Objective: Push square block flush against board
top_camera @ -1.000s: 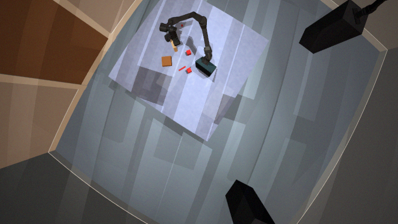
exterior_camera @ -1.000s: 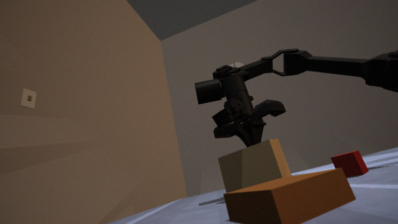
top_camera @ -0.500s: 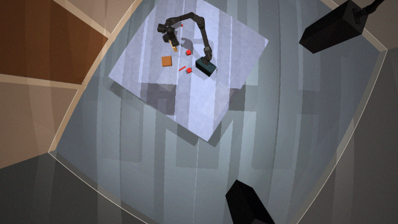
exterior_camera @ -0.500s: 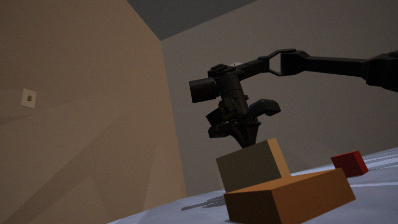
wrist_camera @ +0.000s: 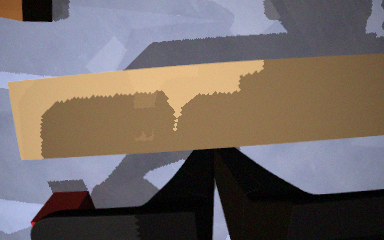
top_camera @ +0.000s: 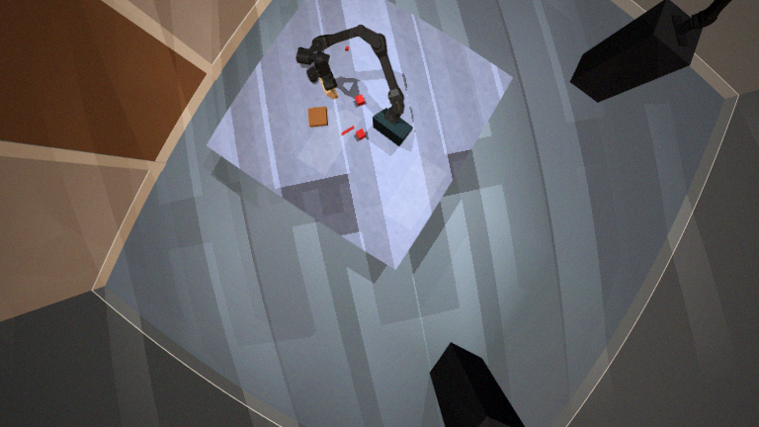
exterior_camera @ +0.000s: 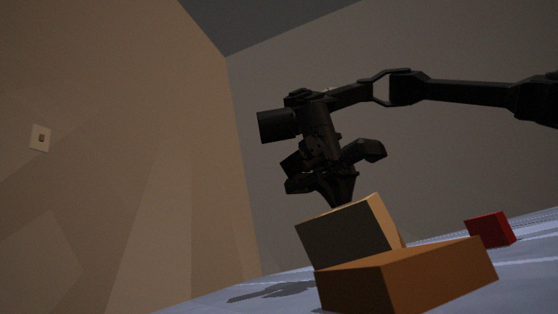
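Observation:
The square block [top_camera: 317, 116] [exterior_camera: 436, 278] [wrist_camera: 11, 9] is orange and lies flat. The tan board [top_camera: 331, 93] [exterior_camera: 349, 232] [wrist_camera: 125, 120] is long and narrow and stands on edge behind the block in the exterior view, seeming to lean toward it. A gap separates them in the top view. My gripper [exterior_camera: 340, 206] [wrist_camera: 211, 145] is shut and empty. Its fingertips are at the board's upper edge, on the side away from the block; contact looks likely but is not certain. In the top view the hand hides the fingertips and part of the board. The board's bottom edge is hidden.
A red cube [top_camera: 360, 100] [exterior_camera: 487, 228] [wrist_camera: 65, 202] sits between the board and the arm's base [top_camera: 392, 127]. Another red cube [top_camera: 361, 133] and a thin red stick [top_camera: 347, 130] lie beyond the block's right side. A tiny red cube [top_camera: 347, 47] lies behind the hand.

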`<state>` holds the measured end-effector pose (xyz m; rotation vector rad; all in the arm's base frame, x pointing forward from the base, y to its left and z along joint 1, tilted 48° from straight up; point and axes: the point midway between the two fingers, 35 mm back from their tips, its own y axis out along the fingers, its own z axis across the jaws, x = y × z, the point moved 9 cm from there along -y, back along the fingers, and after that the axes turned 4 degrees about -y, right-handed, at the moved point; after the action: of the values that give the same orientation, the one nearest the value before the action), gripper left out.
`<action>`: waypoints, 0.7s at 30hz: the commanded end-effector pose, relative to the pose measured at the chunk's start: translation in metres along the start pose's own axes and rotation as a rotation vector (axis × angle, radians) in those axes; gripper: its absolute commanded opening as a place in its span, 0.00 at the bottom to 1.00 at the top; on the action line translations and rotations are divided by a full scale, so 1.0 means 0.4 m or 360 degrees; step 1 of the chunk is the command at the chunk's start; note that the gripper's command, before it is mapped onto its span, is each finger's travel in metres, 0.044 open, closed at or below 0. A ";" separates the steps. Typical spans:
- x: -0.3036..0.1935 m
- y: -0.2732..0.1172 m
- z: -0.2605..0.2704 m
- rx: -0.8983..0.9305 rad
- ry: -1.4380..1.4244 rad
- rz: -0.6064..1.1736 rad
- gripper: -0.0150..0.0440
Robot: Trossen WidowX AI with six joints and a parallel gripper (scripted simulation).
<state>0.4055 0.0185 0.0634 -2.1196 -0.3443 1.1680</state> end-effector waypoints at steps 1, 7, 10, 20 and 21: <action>0.016 0.001 0.003 0.0004 -0.0004 -0.0001 0.25; 0.034 0.001 0.003 0.0004 -0.0003 -0.0002 0.25; 0.043 0.001 0.003 0.0004 -0.0003 -0.0002 0.25; 0.014 0.001 0.002 0.0004 -0.0004 -0.0001 0.25; 0.010 0.001 0.002 0.0004 -0.0004 -0.0001 0.25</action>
<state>0.4085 0.0224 0.0535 -2.1112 -0.3360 1.1803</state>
